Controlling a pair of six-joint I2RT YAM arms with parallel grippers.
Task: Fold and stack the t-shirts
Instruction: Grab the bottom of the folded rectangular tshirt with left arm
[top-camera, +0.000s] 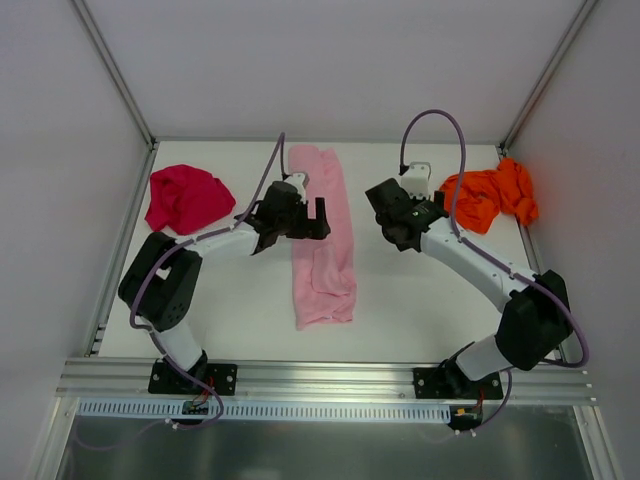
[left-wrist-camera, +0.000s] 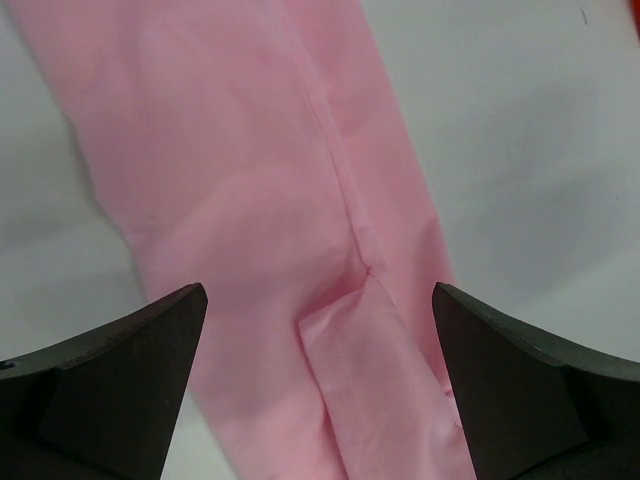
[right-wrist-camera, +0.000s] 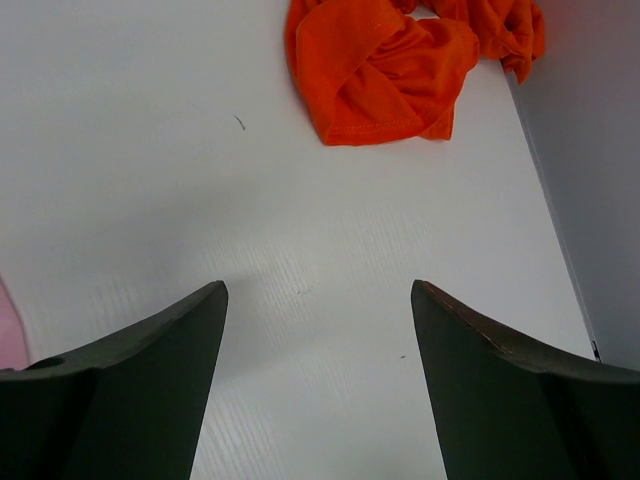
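A light pink t-shirt (top-camera: 322, 240) (left-wrist-camera: 250, 200) lies folded into a long narrow strip down the middle of the white table (top-camera: 420, 300). My left gripper (top-camera: 321, 219) (left-wrist-camera: 320, 300) hovers open over the strip's middle, with nothing between its fingers. A magenta-red t-shirt (top-camera: 185, 197) sits crumpled at the back left. At the back right a bright orange t-shirt (top-camera: 490, 195) (right-wrist-camera: 385, 65) lies bunched against the wall. My right gripper (top-camera: 402, 225) (right-wrist-camera: 318, 287) stands open over bare table between the pink and the orange shirts, holding nothing.
White walls (top-camera: 580, 150) close the table on the left, back and right. An aluminium rail (top-camera: 320, 378) runs along the near edge, where both arm bases are bolted. Purple cables loop above each arm.
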